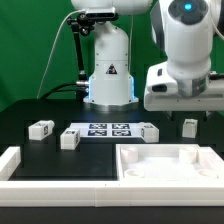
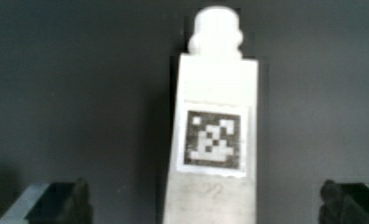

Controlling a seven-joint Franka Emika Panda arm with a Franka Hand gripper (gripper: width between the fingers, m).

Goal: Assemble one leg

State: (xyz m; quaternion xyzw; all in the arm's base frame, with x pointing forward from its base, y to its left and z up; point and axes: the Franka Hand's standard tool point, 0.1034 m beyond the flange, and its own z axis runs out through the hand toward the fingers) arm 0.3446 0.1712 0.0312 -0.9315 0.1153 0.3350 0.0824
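Pincer spread wide around one leg, gripping nothing.
You have the gripper (image 2: 199,203) opened wide: in the wrist view its dark fingertips (image 2: 49,200) stand well apart, and the leg (image 2: 213,120) lies between them, tag toward the camera, clear of both. In the exterior view that leg (image 1: 189,127) lies flat on the black table (image 1: 40,110) at about three o'clock of the frame, just beneath the gripper. You can see three other blocks: two (image 1: 41,128) (image 1: 68,139) on the nine o'clock side of the marker board (image 1: 108,130), one (image 1: 150,132) just beside its three o'clock edge. The large white tray-like piece (image 1: 170,165) lies at five o'clock.
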